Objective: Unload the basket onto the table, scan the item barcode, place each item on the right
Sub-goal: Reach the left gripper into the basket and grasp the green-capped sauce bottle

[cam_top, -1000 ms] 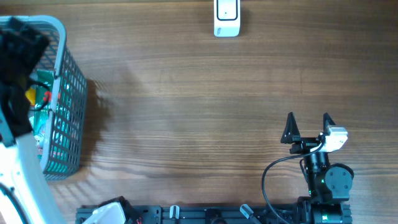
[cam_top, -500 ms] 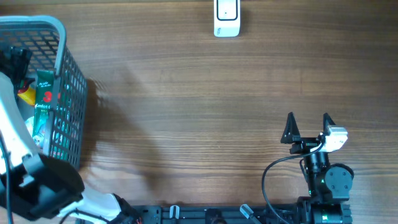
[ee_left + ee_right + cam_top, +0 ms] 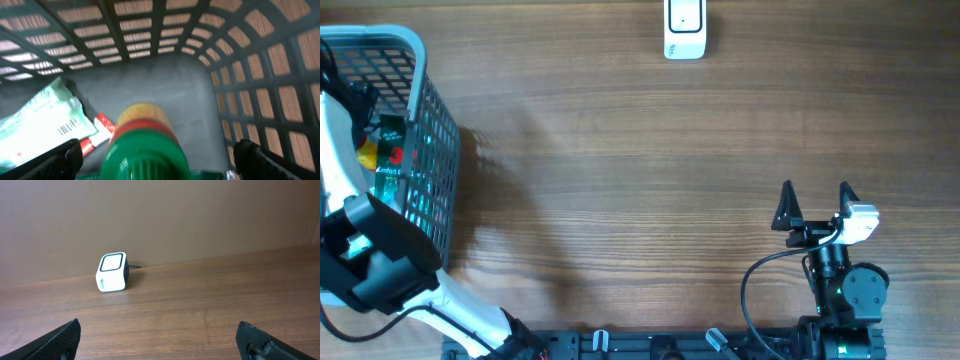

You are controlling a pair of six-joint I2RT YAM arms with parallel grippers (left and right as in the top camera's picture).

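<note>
My left gripper (image 3: pixel 159 161) is open inside the grey basket (image 3: pixel 432 130), at the table's left edge. A bottle with a green cap (image 3: pixel 142 150) and a red and yellow band stands between its spread fingers, close to the camera and blurred. Both fingers stand apart from the bottle. A pale green packet (image 3: pixel 37 120) with a printed barcode (image 3: pixel 67 128) lies left of the bottle. A small red pack (image 3: pixel 100 131) lies beside it. The white scanner (image 3: pixel 684 28) stands at the table's far edge. My right gripper (image 3: pixel 815 192) hangs open over bare wood, facing the scanner (image 3: pixel 112 272).
The left arm (image 3: pixel 375 258) leans over the basket's near side and hides part of its contents. A green packet (image 3: pixel 390 150) and something yellow (image 3: pixel 366 152) show through the open top. Basket walls (image 3: pixel 260 75) close in around the left gripper.
The left arm has swung round over the basket and its wrist has dropped in among the items. The right arm has not moved.
</note>
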